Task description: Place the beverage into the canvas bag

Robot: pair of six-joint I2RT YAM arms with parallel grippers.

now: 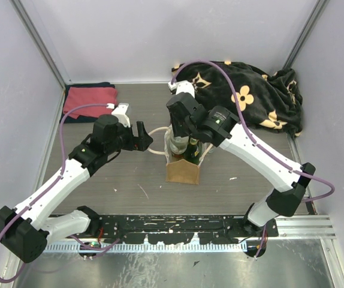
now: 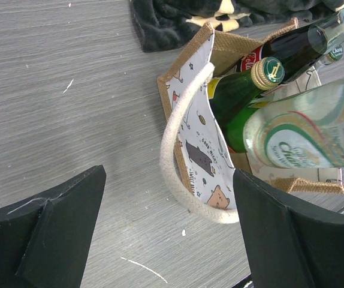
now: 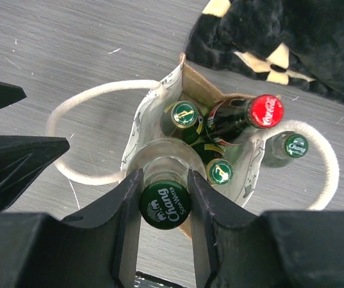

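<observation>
Beverage bottle (image 3: 165, 206) clamped in right tool (image 3: 163, 186) at one canvas bag (image 1: 182, 173) mouth, three bottles (image 3: 265, 111) inside; left tool (image 2: 169, 174) apart.

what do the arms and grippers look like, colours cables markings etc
The left arm and right arm have white link shells with black joint housings. A purple cable loops along each, and a small green light glows on a black joint. The left gripper and right gripper have matte black, wedge-shaped fingers.

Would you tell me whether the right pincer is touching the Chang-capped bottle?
Touching: the right wrist view shows the right pincer clamped on the Chang-capped bottle at its neck.
</observation>
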